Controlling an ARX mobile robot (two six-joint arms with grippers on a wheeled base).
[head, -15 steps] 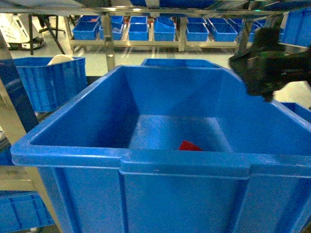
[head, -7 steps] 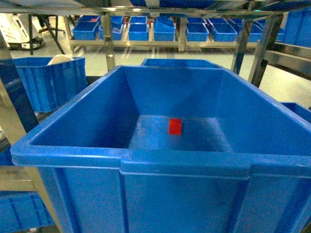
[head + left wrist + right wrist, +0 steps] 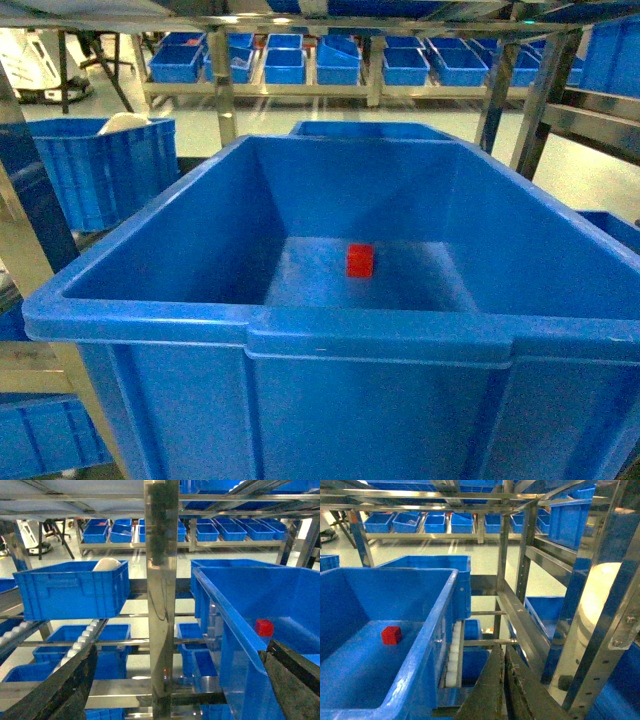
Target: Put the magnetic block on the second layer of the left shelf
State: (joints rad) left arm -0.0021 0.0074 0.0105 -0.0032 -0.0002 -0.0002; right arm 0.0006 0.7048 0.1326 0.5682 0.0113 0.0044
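Magnetic block (image 3: 360,260) is seen resting on the floor of the large blue bin (image 3: 150,240) that forms the left shelf second layer, near the middle of the bin and apart from every wall. It is touched by neither gripper. The left gripper (image 3: 175,680) is held outside the bin beside a steel upright (image 3: 161,580), its fingers (image 3: 60,685) spread wide. The right gripper (image 3: 503,685) is held outside the bin's other side, its fingers pressed together with nothing between them.
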